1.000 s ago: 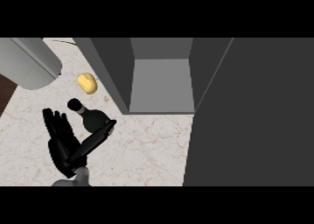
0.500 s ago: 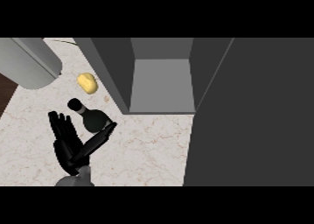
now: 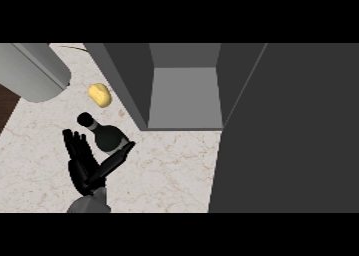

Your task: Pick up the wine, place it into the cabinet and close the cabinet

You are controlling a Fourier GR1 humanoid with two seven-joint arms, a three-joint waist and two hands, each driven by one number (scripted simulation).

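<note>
The wine bottle [image 3: 108,138] is dark with a round black cap and stands on the marbled counter [image 3: 167,170], just left of the open cabinet [image 3: 186,95]. My left hand [image 3: 84,167] comes in from the lower left and is open. Its straight fingers [image 3: 73,147] lie to the bottle's left and its thumb [image 3: 120,153] sits below the bottle's right side, so the bottle stands at the mouth of the gap. I cannot tell whether they touch. The cabinet's grey inside holds nothing that I can see. My right hand is out of view.
The cabinet's dark door [image 3: 293,130] stands swung open and fills the right side of the view. A yellow lump [image 3: 101,95] lies behind the bottle. A large grey cylinder [image 3: 27,70] lies at the upper left. The counter's left edge [image 3: 6,131] borders dark brown.
My left hand has slid a little to the right, bringing its fingers and thumb closer round the bottle. The bottle and the cabinet door have stayed put.
</note>
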